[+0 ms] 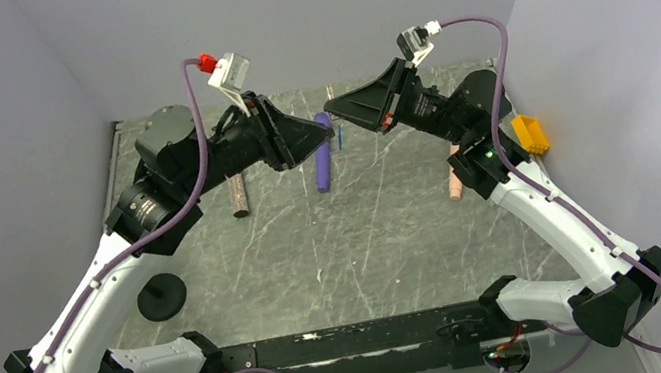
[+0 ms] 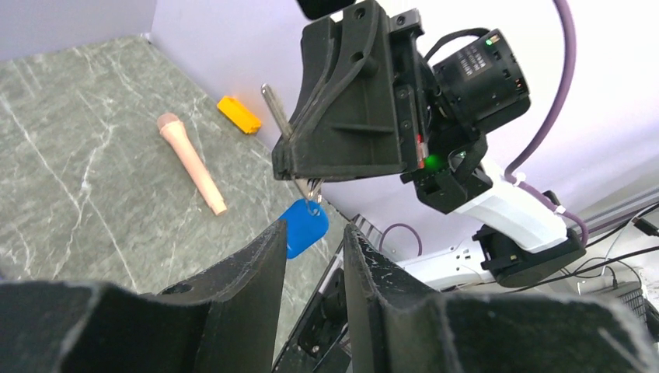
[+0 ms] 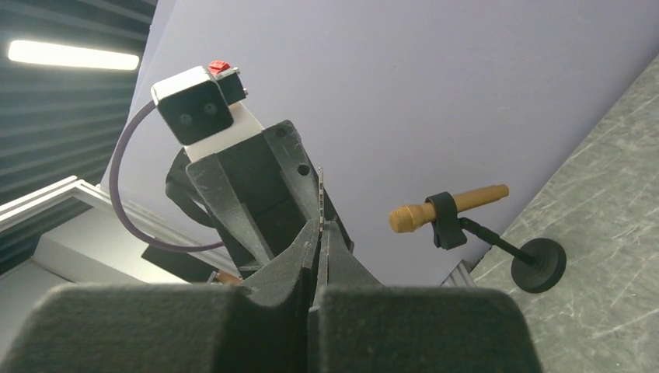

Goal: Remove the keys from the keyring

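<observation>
A grey-green marbled table (image 1: 317, 250) sat between pale lavender walls. Seen from overhead, a black stand (image 1: 161, 296) rested at about 8 o'clock on the slab. The right wrist view showed a tan cylinder (image 3: 447, 208) clipped in it. The purple wand (image 1: 322, 155) lay near 12 o'clock, under the spot where the two arms met. A peach cylinder (image 1: 455, 185) lay at 3 o'clock, and a yellow block (image 1: 530, 134) sat beyond it toward 2 o'clock, close to the wall.

The left gripper (image 1: 316, 134) was raised off the table and pointed toward 3 o'clock. Its fingers stood a narrow way apart and gripped nothing. In its own wrist view the keyring (image 2: 305, 225), a small blue tag on a thin metal ring, hung in the air just past those fingertips. Whether the tag touched the left finger could not be told.

The right gripper (image 1: 335, 108) faced it, pointing toward 9 o'clock. Its fingers were pressed together on the keys (image 2: 274, 105). One grey blade stuck out toward 11 o'clock above the fingers, and the ring and tag dangled at 6 o'clock below them. From the right wrist the metal showed only as a thin edge-on strip between the closed fingers.
</observation>
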Robot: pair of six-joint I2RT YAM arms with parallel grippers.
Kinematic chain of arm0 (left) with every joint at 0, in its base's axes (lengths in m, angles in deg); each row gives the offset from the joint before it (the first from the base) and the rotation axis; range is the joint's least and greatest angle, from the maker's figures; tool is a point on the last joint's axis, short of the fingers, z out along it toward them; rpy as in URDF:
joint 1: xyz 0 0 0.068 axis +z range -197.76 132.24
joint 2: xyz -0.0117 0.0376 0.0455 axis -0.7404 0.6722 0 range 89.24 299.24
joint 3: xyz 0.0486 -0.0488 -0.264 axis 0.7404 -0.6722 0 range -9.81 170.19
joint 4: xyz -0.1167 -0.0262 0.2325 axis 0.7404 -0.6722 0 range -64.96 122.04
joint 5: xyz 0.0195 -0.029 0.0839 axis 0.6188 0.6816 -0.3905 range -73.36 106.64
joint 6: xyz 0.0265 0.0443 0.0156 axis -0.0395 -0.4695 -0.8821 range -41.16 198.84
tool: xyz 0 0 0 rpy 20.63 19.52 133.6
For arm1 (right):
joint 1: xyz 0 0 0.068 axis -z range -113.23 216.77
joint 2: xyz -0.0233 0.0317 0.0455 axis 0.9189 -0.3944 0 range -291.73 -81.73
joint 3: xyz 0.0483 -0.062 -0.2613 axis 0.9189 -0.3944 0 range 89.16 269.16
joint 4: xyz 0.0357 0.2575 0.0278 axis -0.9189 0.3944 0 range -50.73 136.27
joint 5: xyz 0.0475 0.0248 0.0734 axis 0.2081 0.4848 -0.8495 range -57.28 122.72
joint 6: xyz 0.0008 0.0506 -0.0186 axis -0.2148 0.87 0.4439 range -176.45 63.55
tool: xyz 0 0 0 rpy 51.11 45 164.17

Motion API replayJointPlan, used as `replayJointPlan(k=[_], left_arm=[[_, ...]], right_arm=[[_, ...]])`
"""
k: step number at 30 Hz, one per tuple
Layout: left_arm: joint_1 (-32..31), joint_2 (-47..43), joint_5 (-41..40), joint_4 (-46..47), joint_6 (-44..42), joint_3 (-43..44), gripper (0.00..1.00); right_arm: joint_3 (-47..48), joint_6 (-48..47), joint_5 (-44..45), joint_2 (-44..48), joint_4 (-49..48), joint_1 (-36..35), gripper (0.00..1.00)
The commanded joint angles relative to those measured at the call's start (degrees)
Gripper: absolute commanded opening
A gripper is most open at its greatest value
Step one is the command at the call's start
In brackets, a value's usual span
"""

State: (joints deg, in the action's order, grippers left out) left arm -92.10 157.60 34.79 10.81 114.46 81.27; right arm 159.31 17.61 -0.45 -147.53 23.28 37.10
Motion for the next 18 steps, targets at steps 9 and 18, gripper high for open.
replayJointPlan(k=[9, 18], left_arm=[[0.3, 1.4, 0.8, 5.8, 1.2, 1.0, 0.36], [0.3, 2.0, 0.3, 6.8, 1.5, 1.1, 0.29]], right_arm=[[2.0, -1.1, -0.9, 0.9, -3.5, -0.2, 0.0], [1.6, -0.7, -1.3, 0.8, -4.7, -0.2, 0.0]])
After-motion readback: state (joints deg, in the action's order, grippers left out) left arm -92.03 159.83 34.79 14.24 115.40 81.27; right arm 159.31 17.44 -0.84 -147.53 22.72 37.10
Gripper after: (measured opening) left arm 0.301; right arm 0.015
